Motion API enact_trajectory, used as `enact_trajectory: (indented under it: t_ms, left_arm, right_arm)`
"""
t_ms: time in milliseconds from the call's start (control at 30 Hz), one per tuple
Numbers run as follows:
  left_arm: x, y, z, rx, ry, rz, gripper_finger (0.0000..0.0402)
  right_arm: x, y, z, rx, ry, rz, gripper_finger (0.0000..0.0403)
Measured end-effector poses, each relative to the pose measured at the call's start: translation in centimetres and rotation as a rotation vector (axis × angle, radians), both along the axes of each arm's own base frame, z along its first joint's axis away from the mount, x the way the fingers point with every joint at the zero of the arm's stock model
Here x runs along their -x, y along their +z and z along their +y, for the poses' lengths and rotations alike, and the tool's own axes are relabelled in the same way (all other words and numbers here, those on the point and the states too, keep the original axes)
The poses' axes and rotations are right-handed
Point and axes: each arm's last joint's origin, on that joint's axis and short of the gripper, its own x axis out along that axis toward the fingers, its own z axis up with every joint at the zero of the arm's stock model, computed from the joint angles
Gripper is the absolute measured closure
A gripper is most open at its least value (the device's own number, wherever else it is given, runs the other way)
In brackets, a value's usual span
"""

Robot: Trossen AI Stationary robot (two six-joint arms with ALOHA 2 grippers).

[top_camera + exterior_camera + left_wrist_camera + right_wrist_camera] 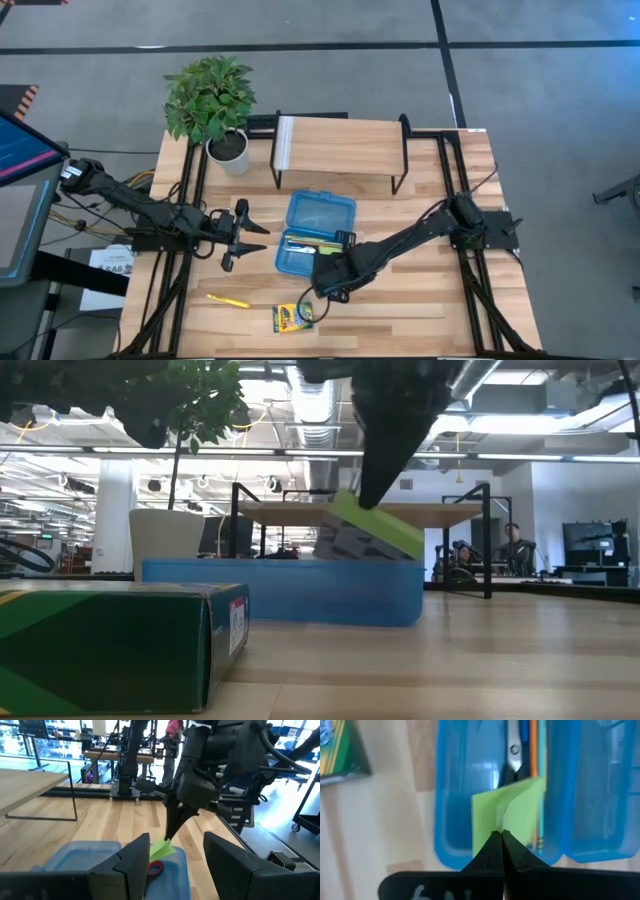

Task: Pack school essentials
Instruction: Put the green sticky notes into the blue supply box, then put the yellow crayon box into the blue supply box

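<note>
- Nearest the table's front edge, we see the yellow-green crayon box (293, 318) and a loose yellow pencil (228, 300) lying on the wood, both waiting outside the case.
- Just beyond them, our right gripper (501, 851) pinches the lime-green sticky-note pad (512, 815), fingers closed tight on its edge, tilted over the front tray of the blue translucent hinged plastic case (314, 237).
- Inside that tray lie red-handled scissors (155, 868) and an orange pencil (534, 750) (so we judge packing to be underway).
- Next, we think, the pad must be lowered flat into the free part of the tray and let go.
- Well to one side, our left gripper (240, 236) hovers with fingers partly open, holding nothing.
- Farthest back stand a potted green plant (212, 100) and a wooden shelf (340, 148).
</note>
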Motion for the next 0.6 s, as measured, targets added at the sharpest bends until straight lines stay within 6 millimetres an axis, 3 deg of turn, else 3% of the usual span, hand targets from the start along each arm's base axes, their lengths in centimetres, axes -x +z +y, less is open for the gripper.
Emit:
enact_trajectory:
  t_ms: [200, 600]
  left_arm:
    - [0.0, 0.0, 0.0, 0.001, 0.000, 0.002, 0.0228]
    - [0.0, 0.0, 0.0, 0.002, 0.000, 0.004, 0.0228]
  right_arm:
    - [-1.1, -0.6, -0.3, 0.004, -0.024, 0.042, 0.0400]
    - [-2.1, -0.6, -2.1, -0.061, -0.051, 0.037, 0.0338]
